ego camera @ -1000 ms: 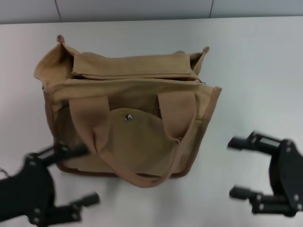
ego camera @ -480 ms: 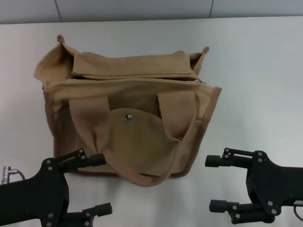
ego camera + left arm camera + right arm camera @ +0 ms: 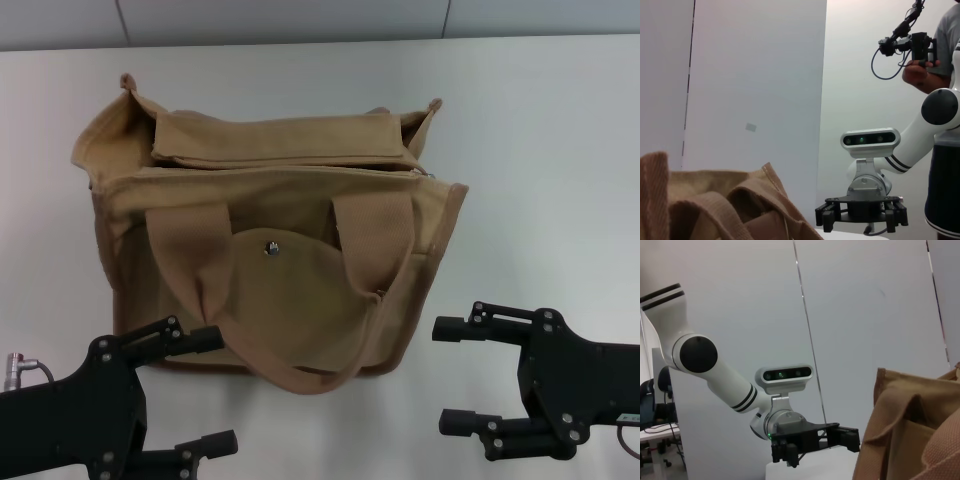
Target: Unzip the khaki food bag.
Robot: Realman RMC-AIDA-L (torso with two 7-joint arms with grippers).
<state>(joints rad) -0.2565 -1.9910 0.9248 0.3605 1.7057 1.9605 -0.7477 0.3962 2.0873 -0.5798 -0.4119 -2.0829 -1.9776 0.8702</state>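
The khaki food bag stands in the middle of the white table, its front pocket and metal snap facing me and one handle folded down over the front. Its top zipper line runs across the top. My left gripper is open, low at the bag's front left corner and not touching it. My right gripper is open, just off the bag's front right corner. The bag's edge also shows in the left wrist view and in the right wrist view.
The left wrist view shows my right gripper across the table and a person holding a device behind it. The right wrist view shows my left gripper. A grey wall runs behind the table.
Over the last second both grippers moved in toward the bag's front corners. Since half a second ago they have hardly moved. The bag has not moved.
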